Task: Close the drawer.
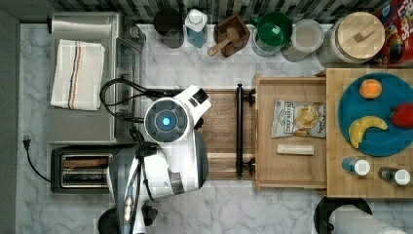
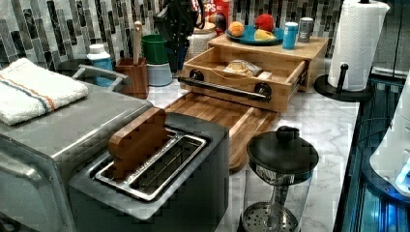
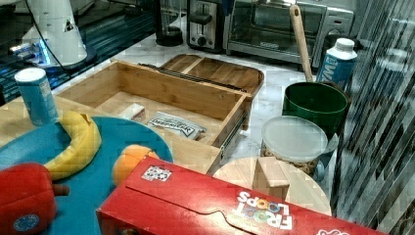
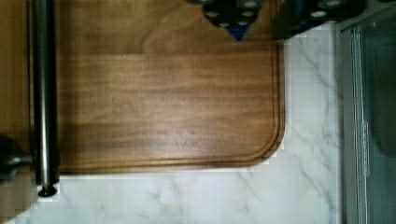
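- Your end effector (image 4: 268, 21) sits at the edge of the wrist view. You see two dark fingertips (image 4: 229, 11) with a gap between them, so it looks let go, not squeezing. It holds nothing and touches nothing.
- It hangs over the dark brown wooden tray with round corners (image 4: 163, 98), which lies flat on the white marble tabletop (image 4: 187, 196).
- In the top view, the white robot arm (image 1: 168, 141) with a blue light covers the end effector, so you cannot see the fingers there.
- The shallow light-wood drawer (image 1: 265, 161) is pulled out. It sticks out from under the butcher-block wooden top (image 1: 336, 170), toward the top view's left.
- Its long black bar handle (image 1: 239, 129) runs across the front, just over the edge of the brown tray.
- Inside the drawer lie a small silver snack bag (image 1: 299, 118) and a pale little wooden block (image 1: 295, 149), side by side but apart.
- The round blue plate (image 1: 384, 141) with toy fruit rests on the butcher-block top.
- In the right view, the red cereal box (image 3: 220, 205) hides the near part of the wooden top, and you see the drawer (image 3: 161, 88) from behind.
- In the left view, the black toaster (image 2: 188, 183) hides part of the tray.
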{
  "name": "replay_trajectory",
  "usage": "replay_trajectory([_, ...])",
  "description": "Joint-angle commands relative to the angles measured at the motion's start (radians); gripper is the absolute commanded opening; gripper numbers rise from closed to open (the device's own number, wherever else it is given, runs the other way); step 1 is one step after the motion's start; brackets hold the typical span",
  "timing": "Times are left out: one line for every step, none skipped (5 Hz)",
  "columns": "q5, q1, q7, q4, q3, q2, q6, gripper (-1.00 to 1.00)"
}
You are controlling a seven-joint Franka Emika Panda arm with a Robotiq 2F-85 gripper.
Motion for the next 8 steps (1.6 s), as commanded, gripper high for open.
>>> replay_trajectory([-0.059,-0.061,-0.117,-0.038,-0.066,0.093,0.067,-1.00])
replay_trajectory([-0.095,-0.056,-0.085,-0.055,-0.079,0.131,0.134,-1.00])
replay_trajectory([-0.106,-0.074,-0.081,-0.071,-0.067,0.168,0.209,-1.00])
replay_trajectory([-0.175,-0.078,-0.013,-0.078,-0.060,0.180,0.234,-1.00])
replay_trajectory([-0.197,-0.105,-0.069,-0.071,-0.066,0.184,0.245,-1.00])
replay_trajectory([-0.182,-0.145,-0.173,-0.049,-0.074,0.178,0.201,-1.00])
replay_trajectory([-0.180,-0.187,-0.297,-0.048,-0.096,0.196,0.236,-1.00])
replay_trajectory([-0.161,-0.224,-0.405,-0.042,-0.116,0.244,0.303,-1.00])
